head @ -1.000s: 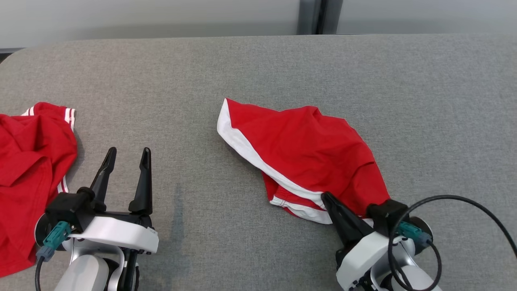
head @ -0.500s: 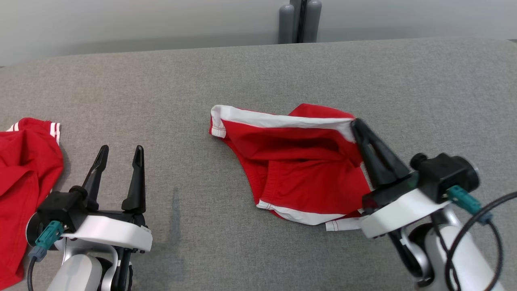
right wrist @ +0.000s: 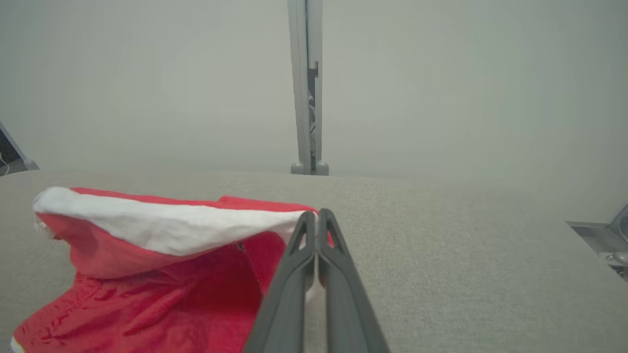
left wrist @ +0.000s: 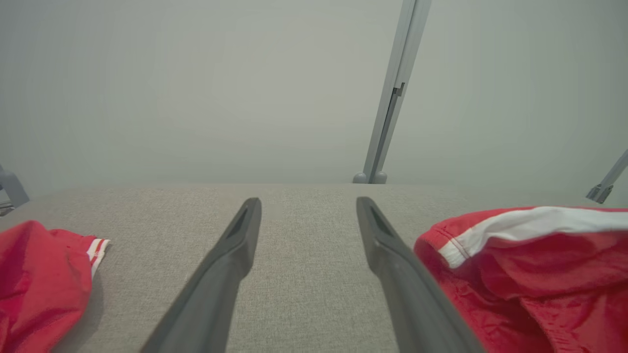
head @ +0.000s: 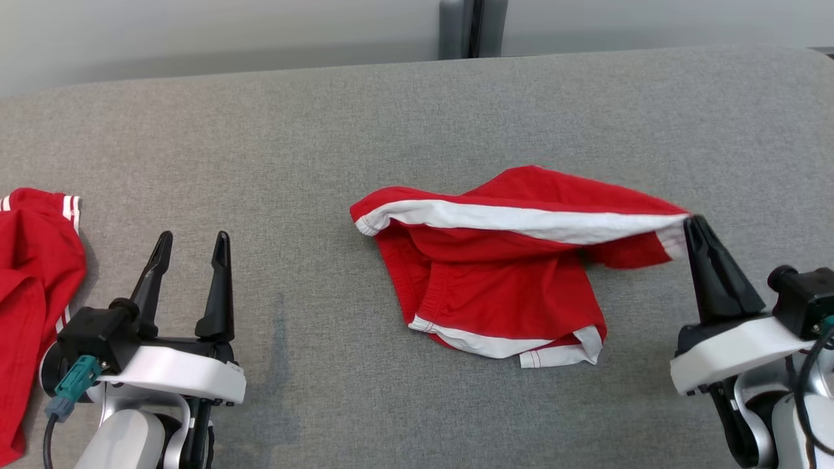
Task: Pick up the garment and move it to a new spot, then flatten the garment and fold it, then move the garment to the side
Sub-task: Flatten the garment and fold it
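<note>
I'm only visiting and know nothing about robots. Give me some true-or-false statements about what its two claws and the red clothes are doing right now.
1. The right gripper is pinched shut on the white-trimmed edge of the red-and-white garment. True.
2. The left gripper holds the other red garment. False: its jaws stand open and empty, beside that garment, apart from it.
3. The red-and-white garment lies fully flat on the grey table. False: its gripped edge is raised and stretched towards the robot's right, and the rest lies rumpled.
4. The other red garment lies at the robot's far left. True.
</note>
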Available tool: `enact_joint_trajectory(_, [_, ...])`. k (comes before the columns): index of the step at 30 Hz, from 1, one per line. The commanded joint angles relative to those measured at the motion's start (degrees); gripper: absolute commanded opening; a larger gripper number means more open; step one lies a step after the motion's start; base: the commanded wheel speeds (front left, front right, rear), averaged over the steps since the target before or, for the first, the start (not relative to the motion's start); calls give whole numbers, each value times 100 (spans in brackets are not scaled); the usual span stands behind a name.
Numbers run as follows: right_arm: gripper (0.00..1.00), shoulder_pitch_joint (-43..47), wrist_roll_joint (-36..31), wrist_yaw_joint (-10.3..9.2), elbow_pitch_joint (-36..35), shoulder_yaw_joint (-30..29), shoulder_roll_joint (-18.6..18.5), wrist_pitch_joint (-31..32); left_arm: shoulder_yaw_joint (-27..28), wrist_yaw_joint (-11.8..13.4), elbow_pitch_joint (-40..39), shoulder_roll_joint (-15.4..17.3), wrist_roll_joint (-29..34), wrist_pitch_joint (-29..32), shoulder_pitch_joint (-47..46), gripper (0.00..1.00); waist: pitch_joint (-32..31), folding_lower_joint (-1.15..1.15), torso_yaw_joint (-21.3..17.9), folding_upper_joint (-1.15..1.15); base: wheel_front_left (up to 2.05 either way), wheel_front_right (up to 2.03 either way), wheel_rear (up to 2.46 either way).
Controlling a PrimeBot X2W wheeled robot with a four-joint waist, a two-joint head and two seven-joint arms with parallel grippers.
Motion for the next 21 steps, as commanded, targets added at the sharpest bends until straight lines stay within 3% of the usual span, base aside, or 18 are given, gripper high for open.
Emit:
enact_joint_trajectory(1, [0, 65, 106, 11, 204, -93, 17, -40, -11, 3, -19, 38, -11, -3, -50, 100, 41, 0, 8, 0, 0, 0, 0])
enact_joint_trajectory(12, [0, -201, 329, 11, 1668, -164, 86, -541, -75, -28, 3, 83, -13, 25, -160, 100, 149, 0, 23, 0, 0, 0, 0])
enact_joint_trajectory(13, [12, -224, 323, 11, 1711, -152, 89, -586, -82, -25, 7, 87, -11, 28, -151, 100, 138, 0, 23, 0, 0, 0, 0])
enact_joint_trajectory(14, [49, -250, 278, 11, 1751, -148, 89, -623, -88, -23, 13, 93, -11, 31, -142, 100, 119, 0, 22, 0, 0, 0, 0])
enact_joint_trajectory(15, [96, -268, 251, 11, 1762, -157, 89, -662, -93, -23, 17, 98, -17, 35, -129, 100, 98, 0, 21, 0, 0, 0, 0])
enact_joint_trajectory(16, [100, -278, 223, 11, 1759, -171, 89, -705, -98, -23, 26, 101, -22, 35, -110, 100, 69, 0, 21, 0, 0, 0, 0])
enact_joint_trajectory(21, [100, -243, 163, 11, 1493, -233, 91, -825, -111, 11, 46, 95, -58, 44, 2, 100, -111, 0, 15, 0, 0, 0, 0])
